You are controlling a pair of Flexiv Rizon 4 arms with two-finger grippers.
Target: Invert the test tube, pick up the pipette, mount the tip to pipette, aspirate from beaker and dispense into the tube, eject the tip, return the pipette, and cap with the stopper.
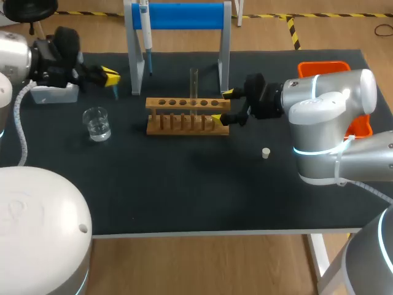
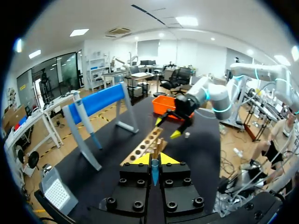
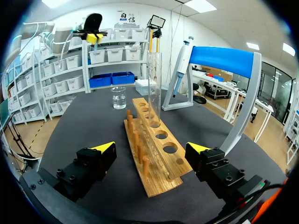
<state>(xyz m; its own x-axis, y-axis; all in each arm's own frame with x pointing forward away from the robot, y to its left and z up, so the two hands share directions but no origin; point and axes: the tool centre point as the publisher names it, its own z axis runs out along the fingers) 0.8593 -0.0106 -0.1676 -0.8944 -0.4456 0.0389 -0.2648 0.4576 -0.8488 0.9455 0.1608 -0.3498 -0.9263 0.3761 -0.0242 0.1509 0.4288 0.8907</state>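
A clear test tube (image 1: 194, 89) stands upright in a hole of the wooden rack (image 1: 184, 117). My right gripper (image 1: 223, 106) is open, one finger on each side of the rack's right end. In the right wrist view the rack (image 3: 161, 161) runs between the right gripper (image 3: 152, 148) fingers, with the tube (image 3: 154, 88) farther along it. My left gripper (image 1: 112, 77) hangs at the back left, shut on a blue pipette tip (image 2: 154, 171). The pipette (image 1: 146, 37) hangs on the blue stand (image 1: 184, 15). A glass beaker (image 1: 97, 123) holds liquid. The stopper (image 1: 266, 153) lies right of centre.
A white tip box (image 1: 54, 93) sits at the table's back left, under the left arm. An orange bin (image 1: 324, 66) stands at the back right, behind the right arm. The stand's legs come down just behind the rack.
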